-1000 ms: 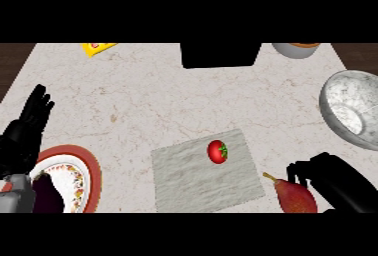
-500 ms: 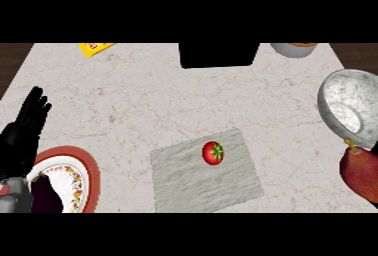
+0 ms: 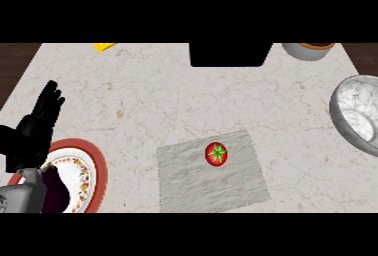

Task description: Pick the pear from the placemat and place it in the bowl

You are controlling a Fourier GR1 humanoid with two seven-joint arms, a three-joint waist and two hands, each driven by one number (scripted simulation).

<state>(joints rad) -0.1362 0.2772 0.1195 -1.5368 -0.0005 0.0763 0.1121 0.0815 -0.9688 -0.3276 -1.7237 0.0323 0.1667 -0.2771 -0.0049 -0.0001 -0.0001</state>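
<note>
A grey placemat (image 3: 210, 172) lies on the counter at the lower middle, with a red tomato (image 3: 216, 153) on it. The grey marbled bowl (image 3: 357, 115) sits at the right edge, partly cut off. No pear shows in the head view. My left hand (image 3: 35, 127) rests open at the left edge, fingers up, above a red-rimmed plate. My right hand is out of the view.
A patterned plate with a red rim (image 3: 77, 176) and something dark on it sits at the lower left. A black block (image 3: 227, 55) stands at the back middle, a grey pot (image 3: 310, 50) at the back right, a yellow item (image 3: 103, 47) at the back left.
The right hand carried the pear from beside the placemat toward the right edge near the bowl, then left the view with it. The view shifted slightly. The left hand stayed put.
</note>
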